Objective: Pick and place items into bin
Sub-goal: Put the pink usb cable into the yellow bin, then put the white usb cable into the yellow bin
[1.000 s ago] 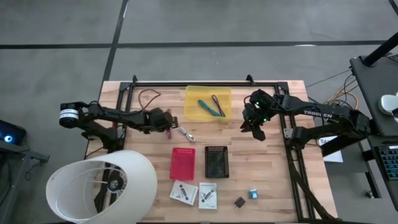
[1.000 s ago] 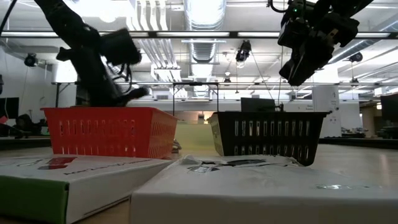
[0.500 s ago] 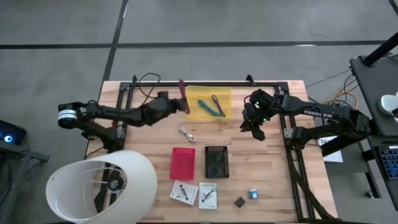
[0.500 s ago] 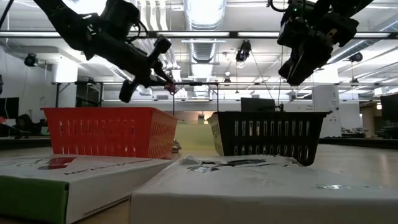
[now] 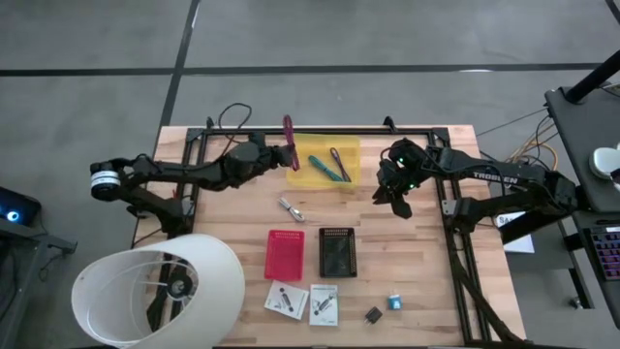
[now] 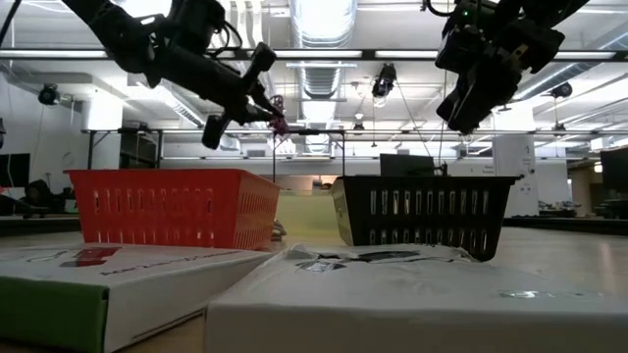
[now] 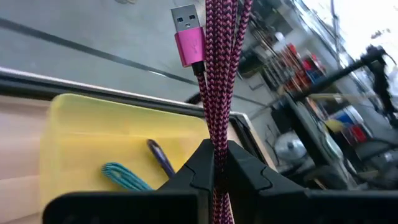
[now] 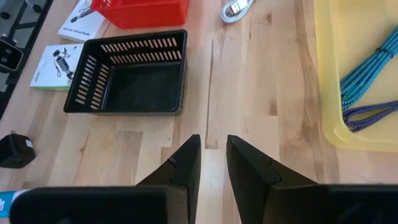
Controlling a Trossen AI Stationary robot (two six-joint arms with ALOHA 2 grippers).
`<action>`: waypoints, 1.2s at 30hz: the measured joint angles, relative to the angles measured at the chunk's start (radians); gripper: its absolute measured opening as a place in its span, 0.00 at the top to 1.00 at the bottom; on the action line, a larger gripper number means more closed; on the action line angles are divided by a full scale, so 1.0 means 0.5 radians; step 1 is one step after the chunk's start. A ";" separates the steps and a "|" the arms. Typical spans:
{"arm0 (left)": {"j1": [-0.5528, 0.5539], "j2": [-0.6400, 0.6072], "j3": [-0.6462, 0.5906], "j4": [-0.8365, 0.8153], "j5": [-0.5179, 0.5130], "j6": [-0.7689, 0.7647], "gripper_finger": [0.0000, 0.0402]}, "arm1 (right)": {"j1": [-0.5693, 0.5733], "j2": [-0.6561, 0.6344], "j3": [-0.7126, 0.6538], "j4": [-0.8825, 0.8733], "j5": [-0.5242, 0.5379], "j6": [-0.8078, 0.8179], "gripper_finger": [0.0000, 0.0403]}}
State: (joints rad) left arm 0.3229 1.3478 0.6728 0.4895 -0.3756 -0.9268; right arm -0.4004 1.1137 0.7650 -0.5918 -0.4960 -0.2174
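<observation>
Left tool [image 7: 214,163], clamped on a folded magenta braided USB cable [image 7: 219,74], holds it above the yellow plastic bin's [image 5: 302,174] near edge for release, while the right tool [image 8: 211,163], narrowly parted, waits beside the bin.

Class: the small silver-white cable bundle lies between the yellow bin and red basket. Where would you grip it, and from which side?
Probably the middle of the silver-white cable bundle, from straight above, fingers closing across its narrow width: it lies flat on the wooden table, long sides free.
</observation>
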 joint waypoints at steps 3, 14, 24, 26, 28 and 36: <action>0.025 0.055 0.028 -0.003 -0.001 0.019 0.98 | 0.001 0.000 0.000 0.031 0.000 -0.001 0.83; 0.069 0.440 0.204 -0.001 0.030 0.048 0.97 | 0.001 0.000 0.000 0.055 0.000 0.032 0.84; 0.092 0.472 0.233 0.011 0.024 0.153 0.71 | 0.002 0.000 0.000 0.056 0.001 0.074 0.84; 0.093 0.454 0.233 0.013 0.044 0.189 0.66 | 0.002 0.000 0.000 0.056 0.000 0.058 0.84; 0.093 0.440 0.243 0.060 0.177 0.291 0.62 | 0.002 0.000 0.000 0.057 0.000 0.036 0.84; 0.042 0.397 0.367 0.045 1.487 0.944 0.58 | 0.001 0.000 0.000 0.058 0.001 -0.001 0.84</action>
State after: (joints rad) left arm 0.3441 1.5463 0.8563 0.5122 0.3681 -0.4546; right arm -0.4000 1.1137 0.7650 -0.5630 -0.4957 -0.2178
